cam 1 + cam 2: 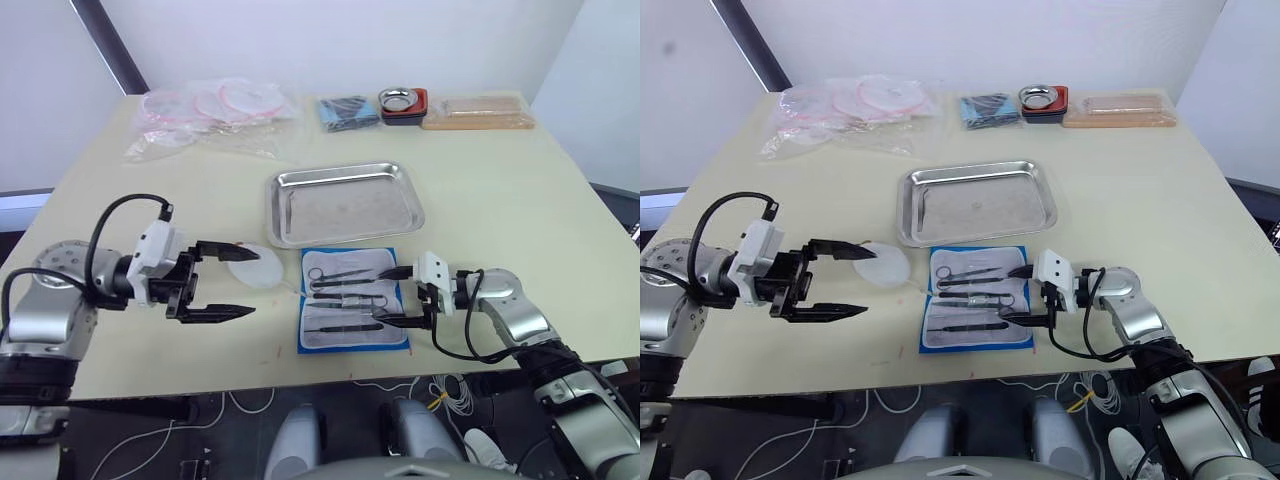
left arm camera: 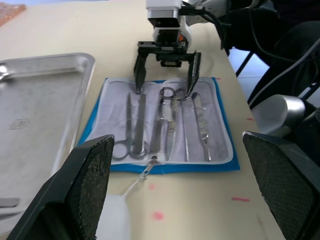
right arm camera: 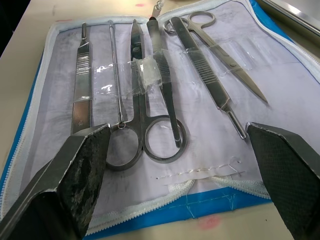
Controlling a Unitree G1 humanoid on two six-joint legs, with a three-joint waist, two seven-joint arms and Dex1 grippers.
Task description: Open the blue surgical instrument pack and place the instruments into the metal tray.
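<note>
The blue surgical instrument pack (image 1: 340, 337) lies open and flat near the table's front edge, grey-white lining up. Several instruments (image 1: 345, 290) rest in its slots: ring-handled scissors (image 3: 141, 107), tweezers and slim probes. Just behind the pack sits the metal tray (image 1: 345, 203), with a slim metal instrument at its left side. My right gripper (image 1: 385, 296) is open at the pack's right edge, its fingertips over the ends of the instruments. To the left of the pack my left gripper (image 1: 255, 284) is wide open, apart from it, holding nothing.
A white round disc (image 1: 255, 272) lies between the left gripper and the pack. Along the far edge are clear bags of pink tubing (image 1: 215, 110), a dark blue bundle (image 1: 348, 110), a small metal bowl in a red dish (image 1: 403, 102) and a tan flat package (image 1: 478, 112).
</note>
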